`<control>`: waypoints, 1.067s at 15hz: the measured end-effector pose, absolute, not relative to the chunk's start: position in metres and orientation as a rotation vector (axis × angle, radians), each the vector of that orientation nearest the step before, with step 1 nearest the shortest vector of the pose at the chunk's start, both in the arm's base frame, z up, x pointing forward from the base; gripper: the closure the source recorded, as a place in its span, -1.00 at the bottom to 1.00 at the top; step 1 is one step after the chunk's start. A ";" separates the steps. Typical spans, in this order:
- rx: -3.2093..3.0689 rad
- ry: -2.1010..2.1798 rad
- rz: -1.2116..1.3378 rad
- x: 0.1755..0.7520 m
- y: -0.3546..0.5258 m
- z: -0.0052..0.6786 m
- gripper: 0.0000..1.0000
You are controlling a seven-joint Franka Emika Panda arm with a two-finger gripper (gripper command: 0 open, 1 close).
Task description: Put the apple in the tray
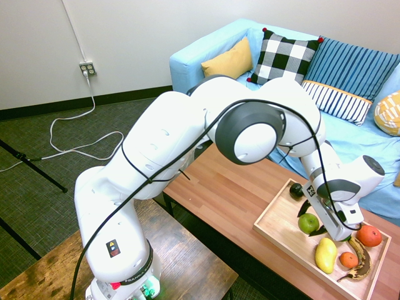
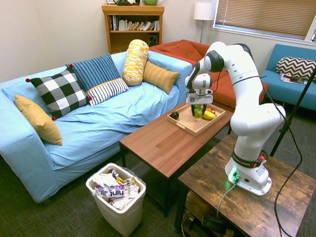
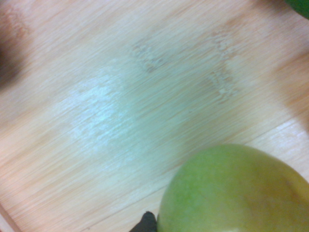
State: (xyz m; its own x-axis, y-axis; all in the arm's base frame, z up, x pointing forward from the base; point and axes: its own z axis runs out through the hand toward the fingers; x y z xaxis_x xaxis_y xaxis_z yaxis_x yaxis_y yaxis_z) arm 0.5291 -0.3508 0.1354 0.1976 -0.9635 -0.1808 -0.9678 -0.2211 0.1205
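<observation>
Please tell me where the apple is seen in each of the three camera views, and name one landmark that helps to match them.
First exterior view: the apple is low on the right, over the tray, beside the gripper.
Second exterior view: right of centre, a small green spot under the gripper.
Wrist view: it fills the lower right corner, above pale wood.
Shared landmark: the tray's light wood, seen in all three views.

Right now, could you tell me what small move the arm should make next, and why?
Probably open the pincer and let go: the apple appears to sit low over the tray, with bare wood beneath it in the wrist view. Whether it touches the tray is unclear, so lower slightly first if needed.
</observation>
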 end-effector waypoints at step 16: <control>-2.424 1.919 0.402 0.544 -0.342 0.105 -1.00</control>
